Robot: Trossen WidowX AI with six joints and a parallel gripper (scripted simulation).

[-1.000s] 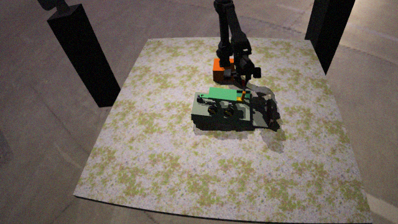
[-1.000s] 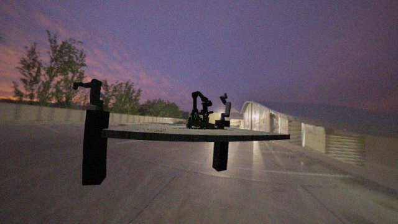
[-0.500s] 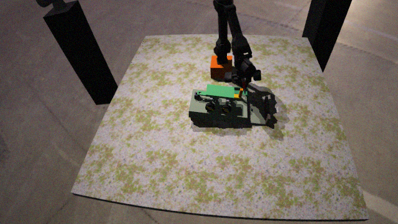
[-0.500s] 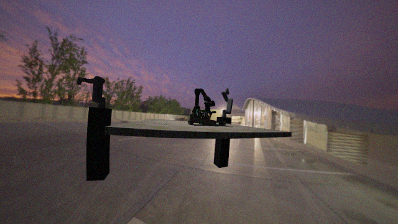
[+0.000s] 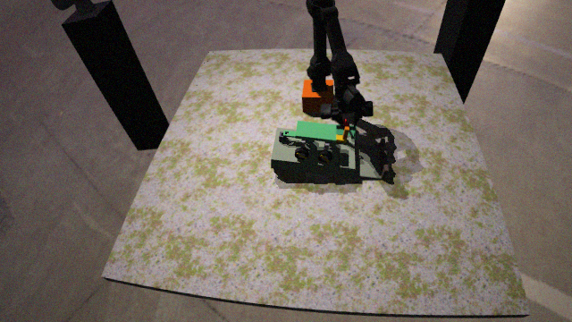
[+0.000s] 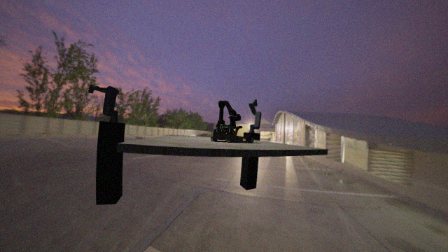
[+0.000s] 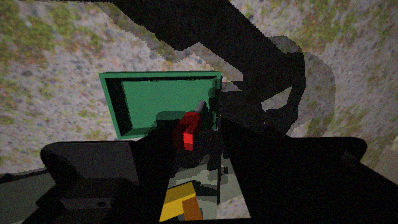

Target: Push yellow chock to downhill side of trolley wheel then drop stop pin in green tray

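My gripper [image 5: 346, 120] [image 7: 200, 123] is partly open. The stop pin's red head [image 7: 188, 134] [image 5: 345, 122] shows slanted between the parted fingers, close to the left finger, its grey shank [image 7: 201, 106] over the near right part of the green tray [image 7: 155, 100]. Whether the pin touches a finger is unclear. The yellow chock [image 7: 176, 201] [image 5: 340, 138], with its orange handle [image 7: 191, 208] [image 5: 346, 132], stands beside the right end of the trolley's green deck [image 5: 316, 130]. Contact between chock and wheel is hidden.
The grey ramp [image 5: 282, 153] stands under the trolley. An orange block [image 5: 311, 97] is behind it, by the arm. Dark pillars [image 5: 116, 80] [image 5: 466, 45] stand beyond the table's left and right edges. The arm's shadow falls right of the ramp.
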